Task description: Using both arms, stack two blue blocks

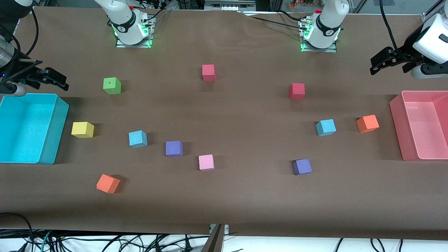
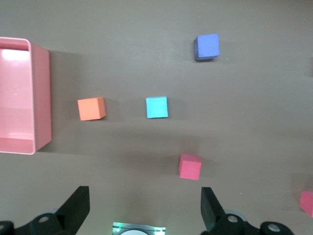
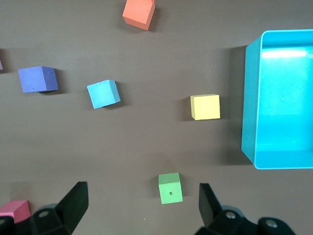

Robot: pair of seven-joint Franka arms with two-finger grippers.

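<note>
Front view: we see both blue blocks untouched, well apart; left gripper and right gripper wide, empty, at table ends. Next: each takes its nearer block.

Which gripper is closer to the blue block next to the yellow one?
Right. The right gripper hangs open above the table near the cyan bin, at that blue block's end of the table. The left gripper hangs open above the table near the pink bin.
</note>
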